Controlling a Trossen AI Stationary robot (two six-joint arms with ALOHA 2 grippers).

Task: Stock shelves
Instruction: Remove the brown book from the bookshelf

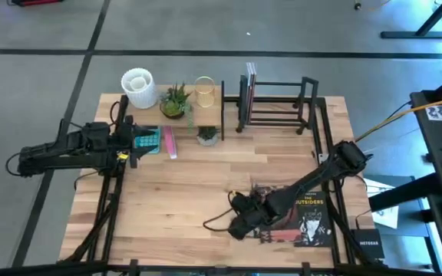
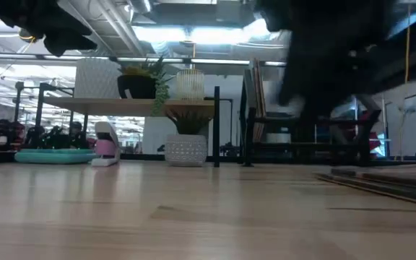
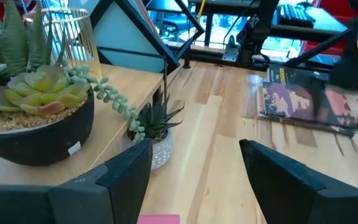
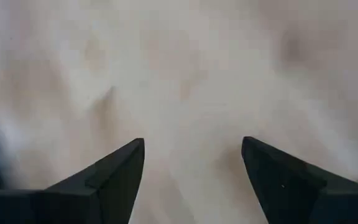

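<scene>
**Both grippers empty, shelves at the back**

Take the wood-board shelf [image 1: 176, 107] as your landmark. Your left gripper [image 1: 133, 146] hovers just in front of its left end, fingers [image 3: 126, 174] spread wide and holding nothing, above a teal tray [image 1: 149, 140]. On the board stand a white cup [image 1: 138, 86], a succulent pot [image 1: 175, 101] and a wire-pattern glass [image 1: 205, 90]. Right of it stands the black bar rack [image 1: 276, 103]. Well forward and right, your right gripper [image 1: 236, 207] points at bare tabletop beside the books [image 1: 305, 218], fingers [image 4: 114, 171] wide apart, probably empty though the view blurs.
</scene>
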